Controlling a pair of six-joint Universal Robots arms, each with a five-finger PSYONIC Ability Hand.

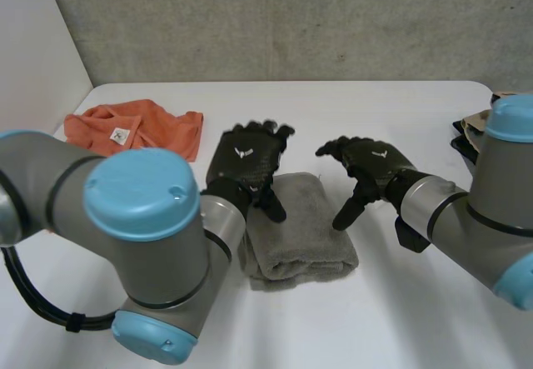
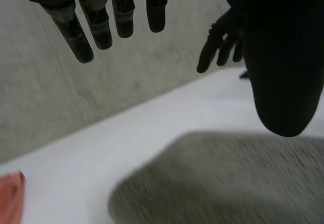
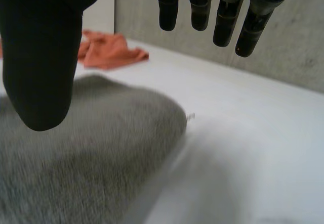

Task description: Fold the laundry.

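white table [image 1: 333, 111], grey concrete wall [image 1: 291, 19]

Head view: high, between and behind the arms, facing down over the table [image 1: 375, 111] toward the wall [image 1: 291, 19]. Left wrist view: low, close, along the left hand [image 2: 96, 24] above the grey towel [image 2: 228, 183]. Right wrist view: likewise, along the right hand [image 3: 223, 21]. Shared by all three: towel, orange cloth [image 1: 137, 127], table.

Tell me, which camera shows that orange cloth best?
The head view: the orange cloth lies crumpled there with almost all of it showing. The left wrist view catches a sliver of it; the right wrist view shows part of it beyond the grey towel.
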